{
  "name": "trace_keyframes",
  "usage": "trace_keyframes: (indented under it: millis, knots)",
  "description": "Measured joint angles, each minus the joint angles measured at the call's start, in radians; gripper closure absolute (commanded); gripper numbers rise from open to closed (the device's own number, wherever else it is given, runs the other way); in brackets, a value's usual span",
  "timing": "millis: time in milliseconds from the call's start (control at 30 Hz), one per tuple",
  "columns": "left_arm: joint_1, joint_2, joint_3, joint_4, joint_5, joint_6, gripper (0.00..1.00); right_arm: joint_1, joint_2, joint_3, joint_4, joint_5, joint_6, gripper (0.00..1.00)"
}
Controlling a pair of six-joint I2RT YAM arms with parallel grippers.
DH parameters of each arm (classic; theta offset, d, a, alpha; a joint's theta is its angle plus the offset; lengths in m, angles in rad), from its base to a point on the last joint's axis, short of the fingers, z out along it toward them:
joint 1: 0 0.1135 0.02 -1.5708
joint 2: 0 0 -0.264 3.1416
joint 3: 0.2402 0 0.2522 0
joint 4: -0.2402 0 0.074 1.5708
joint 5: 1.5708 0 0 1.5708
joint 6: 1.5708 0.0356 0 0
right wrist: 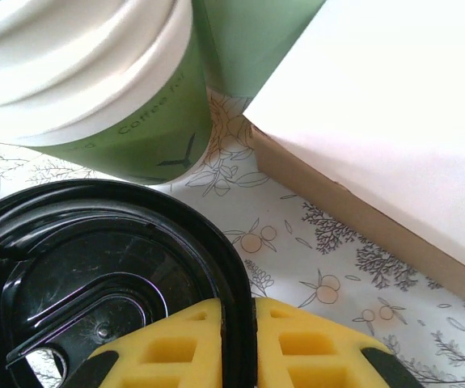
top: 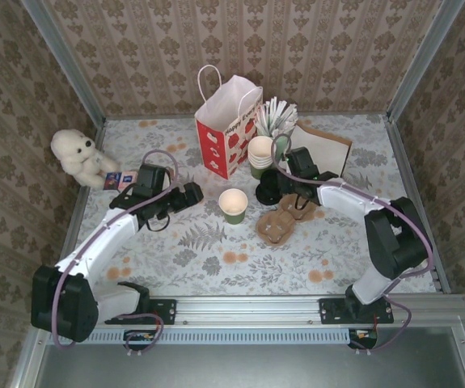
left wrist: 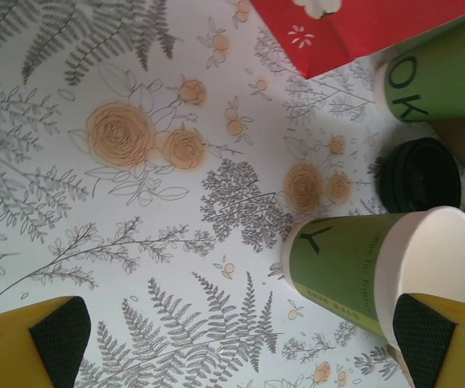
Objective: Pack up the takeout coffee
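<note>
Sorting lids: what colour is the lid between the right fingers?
Black; the lid shows best in the right wrist view.

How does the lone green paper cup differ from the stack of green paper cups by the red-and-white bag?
The lone green paper cup is single; the stack of green paper cups is several nested, with layered white rims. The lone cup stands mid-table; the stack stands further back, beside the red-and-white paper bag. Both are upright, green and lidless.
</note>
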Motion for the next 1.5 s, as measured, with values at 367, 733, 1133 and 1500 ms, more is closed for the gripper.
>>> trace_keyframes:
  millis: [367,733,1133,1500]
  knots:
    - [-0.033,-0.044,0.022,0.092,0.085,0.087,0.0,0.208,-0.149,-0.129,0.164,0.238,-0.178,0.86]
    - [-0.13,0.059,0.181,0.172,0.116,0.131,0.09,0.359,-0.192,-0.051,0.22,0.479,-0.22,0.87]
    - [-0.215,0.206,0.311,0.168,0.054,0.134,0.32,0.419,-0.072,0.156,0.158,0.596,-0.148,0.87]
    - [-0.23,0.266,0.36,0.143,-0.054,0.168,0.92,0.433,-0.036,0.224,0.064,0.598,-0.092,0.85]
